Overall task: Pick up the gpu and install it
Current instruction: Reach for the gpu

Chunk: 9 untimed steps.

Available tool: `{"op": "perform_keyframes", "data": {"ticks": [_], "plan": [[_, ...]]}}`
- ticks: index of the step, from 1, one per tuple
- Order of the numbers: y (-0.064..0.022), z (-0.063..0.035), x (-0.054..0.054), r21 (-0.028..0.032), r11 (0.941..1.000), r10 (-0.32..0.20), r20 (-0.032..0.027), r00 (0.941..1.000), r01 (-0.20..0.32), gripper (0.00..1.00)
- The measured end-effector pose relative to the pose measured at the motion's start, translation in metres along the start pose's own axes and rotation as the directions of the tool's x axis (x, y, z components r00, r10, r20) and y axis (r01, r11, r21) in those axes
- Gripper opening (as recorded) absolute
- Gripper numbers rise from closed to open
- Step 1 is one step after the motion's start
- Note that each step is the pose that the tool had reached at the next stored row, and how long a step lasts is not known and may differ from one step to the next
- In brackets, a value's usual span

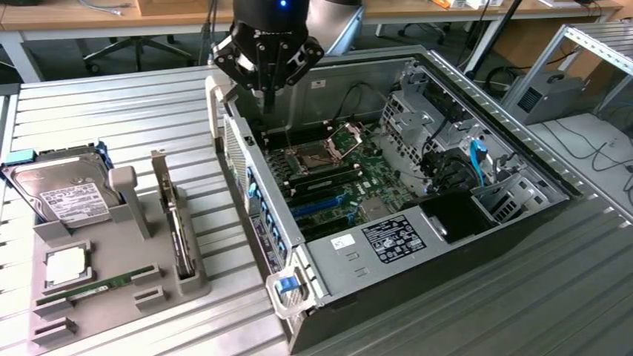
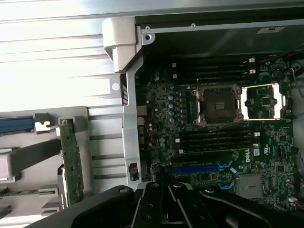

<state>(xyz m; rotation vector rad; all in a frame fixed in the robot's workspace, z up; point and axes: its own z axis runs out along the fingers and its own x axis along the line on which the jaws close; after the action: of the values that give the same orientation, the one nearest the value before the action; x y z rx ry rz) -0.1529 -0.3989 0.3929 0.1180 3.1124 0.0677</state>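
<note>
- Claw point(image 1: 265, 95) is hanging over the rear corner of the open case point(image 1: 331, 285) in the exterior view, its fingers pinched shut on nothing.
- Gpu point(image 1: 176, 226) is standing on edge in the gray holder point(image 1: 188, 285) on the tabletop point(image 1: 129, 104). It is well apart from the claw, toward that view's left, with its long axis running alongside the case wall.
- In the wrist view, the claw point(image 2: 166, 204) is facing the motherboard point(image 2: 161, 95). The gpu point(image 2: 72, 161) is sitting outside the case wall, lengthwise parallel to it.

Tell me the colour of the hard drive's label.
The label is white, clearest in the exterior view.
</note>
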Motion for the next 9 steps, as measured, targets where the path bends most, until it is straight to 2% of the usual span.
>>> {"op": "perform_keyframes", "data": {"ticks": [9], "plan": [[-0.0011,-0.0003,0.015,0.0001,1.0000,0.000,-0.0001,1.0000,0.000,0.11]]}}
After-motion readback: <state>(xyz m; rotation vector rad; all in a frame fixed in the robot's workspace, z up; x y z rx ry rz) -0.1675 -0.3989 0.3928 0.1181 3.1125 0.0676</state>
